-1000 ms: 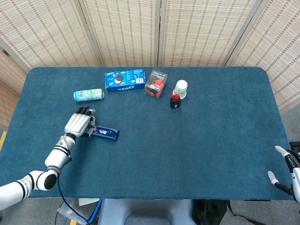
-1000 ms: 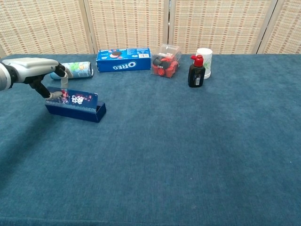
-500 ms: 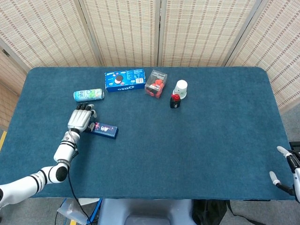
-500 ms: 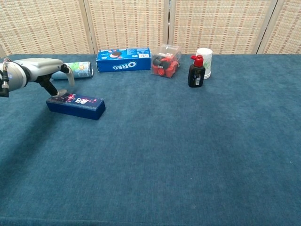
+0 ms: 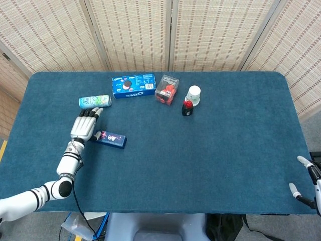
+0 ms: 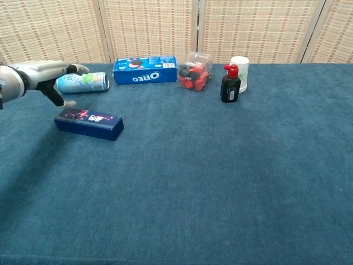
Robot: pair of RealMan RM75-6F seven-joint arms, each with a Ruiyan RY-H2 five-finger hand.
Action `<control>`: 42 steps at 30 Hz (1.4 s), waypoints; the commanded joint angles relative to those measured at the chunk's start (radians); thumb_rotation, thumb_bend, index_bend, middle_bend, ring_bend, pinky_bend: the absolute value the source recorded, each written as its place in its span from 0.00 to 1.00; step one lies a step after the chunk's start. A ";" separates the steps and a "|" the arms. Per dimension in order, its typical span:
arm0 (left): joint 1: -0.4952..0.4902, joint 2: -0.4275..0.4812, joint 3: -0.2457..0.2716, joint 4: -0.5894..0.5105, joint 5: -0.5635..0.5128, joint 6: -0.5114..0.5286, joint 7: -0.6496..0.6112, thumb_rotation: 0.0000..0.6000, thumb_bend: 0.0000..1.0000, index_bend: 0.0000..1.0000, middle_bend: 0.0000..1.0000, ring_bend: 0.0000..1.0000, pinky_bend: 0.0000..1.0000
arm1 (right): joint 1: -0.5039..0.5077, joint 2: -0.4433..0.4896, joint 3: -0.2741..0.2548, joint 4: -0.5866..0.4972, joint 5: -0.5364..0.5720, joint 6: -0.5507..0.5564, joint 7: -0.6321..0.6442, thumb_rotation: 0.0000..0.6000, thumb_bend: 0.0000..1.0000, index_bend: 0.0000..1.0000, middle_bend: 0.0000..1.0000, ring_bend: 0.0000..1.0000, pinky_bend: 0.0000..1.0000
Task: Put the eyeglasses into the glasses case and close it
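Observation:
The dark blue glasses case lies closed and flat on the blue table, left of centre. The eyeglasses themselves are not visible. My left hand hovers just left of and above the case with fingers stretched out, holding nothing and apart from the lid. My right hand shows only at the lower right edge of the head view, fingers apart and empty, off the table's corner.
Behind the case lies a pale green can on its side. Along the back stand an Oreo box, a clear box of red items, a dark red-capped bottle and a white cup.
The case lid, propped up a second ago under my left hand, has been pushed down flat. My left hand has since lifted off it and spread its fingers.

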 commanded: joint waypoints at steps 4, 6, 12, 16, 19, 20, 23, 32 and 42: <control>0.092 0.122 0.034 -0.198 0.047 0.125 -0.012 1.00 0.36 0.07 0.00 0.00 0.00 | 0.006 0.007 0.000 -0.002 -0.003 -0.008 -0.001 1.00 0.30 0.16 0.24 0.16 0.07; 0.123 0.150 0.046 -0.243 0.065 0.166 -0.019 1.00 0.36 0.08 0.00 0.00 0.00 | 0.007 0.009 0.000 -0.002 -0.004 -0.009 0.001 1.00 0.30 0.16 0.24 0.16 0.07; 0.179 0.201 0.094 -0.296 0.158 0.194 -0.067 1.00 0.36 0.09 0.00 0.00 0.00 | 0.011 0.008 0.000 0.004 0.002 -0.022 0.004 1.00 0.30 0.16 0.24 0.16 0.07; 0.163 0.189 0.110 -0.275 0.176 0.161 -0.035 1.00 0.36 0.09 0.00 0.00 0.00 | 0.015 0.003 -0.001 0.007 -0.001 -0.025 0.004 1.00 0.30 0.16 0.24 0.16 0.07; 0.135 0.159 0.103 -0.251 0.163 0.124 -0.009 1.00 0.36 0.08 0.00 0.00 0.00 | 0.015 0.001 -0.001 0.009 -0.003 -0.023 0.005 1.00 0.30 0.16 0.24 0.16 0.07; 0.125 0.146 0.100 -0.238 0.158 0.115 0.000 1.00 0.36 0.08 0.00 0.00 0.00 | 0.014 0.001 -0.002 0.009 -0.002 -0.022 0.005 1.00 0.30 0.16 0.24 0.16 0.07; 0.089 0.100 0.094 -0.186 0.127 0.074 0.039 1.00 0.36 0.06 0.00 0.00 0.00 | 0.012 0.000 -0.003 0.010 -0.002 -0.020 0.007 1.00 0.30 0.16 0.24 0.16 0.07; -0.009 -0.028 0.086 -0.028 -0.013 -0.026 0.165 1.00 0.36 0.04 0.00 0.00 0.00 | 0.000 -0.004 -0.005 0.019 0.005 -0.009 0.016 1.00 0.30 0.16 0.24 0.16 0.07; -0.039 -0.104 0.073 0.057 -0.060 -0.013 0.191 1.00 0.36 0.36 0.00 0.00 0.00 | -0.006 -0.010 -0.005 0.033 0.012 -0.008 0.028 1.00 0.30 0.16 0.24 0.16 0.07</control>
